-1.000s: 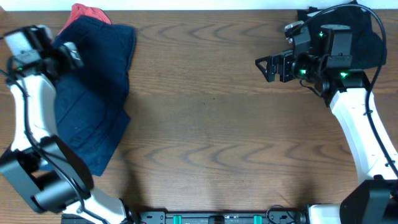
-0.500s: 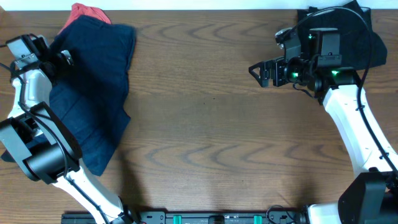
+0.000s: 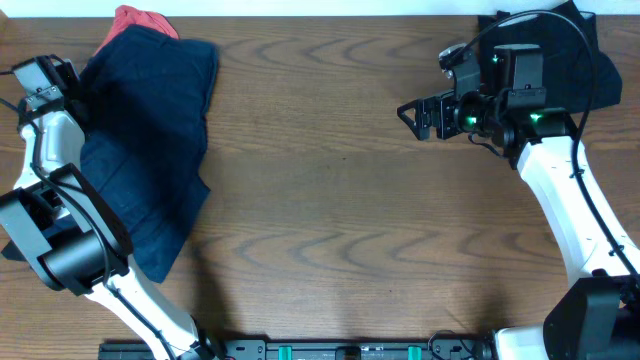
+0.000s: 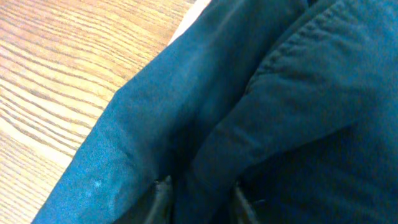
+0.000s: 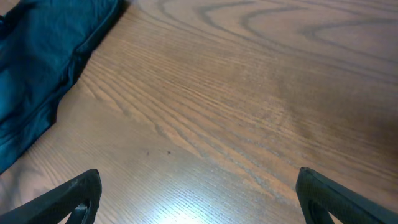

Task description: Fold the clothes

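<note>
A navy-blue pair of shorts (image 3: 150,140) lies spread at the table's left, over a red garment (image 3: 140,20). My left gripper (image 3: 80,98) is at the shorts' upper left edge. In the left wrist view, its fingertips (image 4: 163,190) stand close together with a fold of the navy cloth (image 4: 205,143) between them, not yet pinched. A pile of dark clothes (image 3: 595,55) sits at the back right, behind the right arm. My right gripper (image 3: 415,115) hangs wide open above bare wood with nothing between its fingers (image 5: 87,186). The shorts (image 5: 43,56) show at the upper left of the right wrist view.
The table (image 3: 340,200) is brown wood. Its left edge runs close to the left arm. The arms' bases and a black rail (image 3: 350,350) line the front edge.
The left gripper's jaws are closing on the shorts' edge, and its fingers are now buried in the cloth. The right arm has shifted slightly left, still open.
</note>
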Motion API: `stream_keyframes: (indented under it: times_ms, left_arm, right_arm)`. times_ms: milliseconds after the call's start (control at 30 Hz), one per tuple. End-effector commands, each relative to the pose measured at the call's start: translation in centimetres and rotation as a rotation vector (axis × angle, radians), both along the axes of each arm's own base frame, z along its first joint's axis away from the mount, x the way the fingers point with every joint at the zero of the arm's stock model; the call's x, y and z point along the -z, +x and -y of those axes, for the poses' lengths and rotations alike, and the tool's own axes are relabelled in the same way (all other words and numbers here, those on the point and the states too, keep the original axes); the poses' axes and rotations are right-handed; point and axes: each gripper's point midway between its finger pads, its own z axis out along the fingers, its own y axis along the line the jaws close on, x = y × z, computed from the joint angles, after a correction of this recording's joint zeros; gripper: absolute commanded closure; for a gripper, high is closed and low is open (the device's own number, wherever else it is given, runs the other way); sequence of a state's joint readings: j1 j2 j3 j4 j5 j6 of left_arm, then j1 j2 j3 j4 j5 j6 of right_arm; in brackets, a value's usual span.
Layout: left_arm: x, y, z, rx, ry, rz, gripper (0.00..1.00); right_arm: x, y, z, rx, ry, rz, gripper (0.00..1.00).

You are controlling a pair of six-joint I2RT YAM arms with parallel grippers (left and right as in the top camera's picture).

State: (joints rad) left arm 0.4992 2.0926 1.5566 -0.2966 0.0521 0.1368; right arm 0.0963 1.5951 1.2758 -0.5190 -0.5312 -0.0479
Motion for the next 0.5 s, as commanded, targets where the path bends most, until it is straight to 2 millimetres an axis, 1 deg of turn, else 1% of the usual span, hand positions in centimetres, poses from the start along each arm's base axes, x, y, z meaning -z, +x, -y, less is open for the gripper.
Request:
stream_keyframes:
  times_ms: [0,33,67,133,200,267,367,467]
  left_arm:
    - [-0.4,0.2,-0.2,0.000,0.018,-0.004,0.77]
    - [-0.4,0.2,-0.3,0.000,0.019,-0.004,0.80]
    - [-0.4,0.2,-0.3,0.000,0.019,-0.004,0.87]
    - [-0.4,0.2,-0.2,0.000,0.018,-0.003,0.93]
    - [-0.6,0.2,-0.2,-0.023,0.004,0.007,0.94]
    - [-1.4,0.3,0.0,-0.045,-0.014,0.034,0.94]
    - [-3.7,1.1,1.5,0.004,-0.032,0.088,0.94]
    - [-7.1,1.6,4.2,0.032,-0.072,0.150,0.94]
  right_arm:
    - [-0.5,0.1,-0.6,-0.025,0.002,0.020,0.02]
    - [-0.5,0.1,-0.6,-0.024,0.003,0.019,0.02]
    - [-0.5,0.1,-0.6,-0.025,0.002,0.020,0.02]
    - [-0.5,0.1,-0.6,-0.025,0.002,0.020,0.03]
    - [-0.5,0.1,-0.6,-0.025,0.002,0.020,0.04]
    - [-0.5,0.1,-0.5,-0.024,0.002,0.020,0.04]
    - [-0.6,0.2,-0.6,-0.025,0.003,0.023,0.04]
    - [-0.6,0.3,-0.6,-0.024,0.003,0.028,0.04]
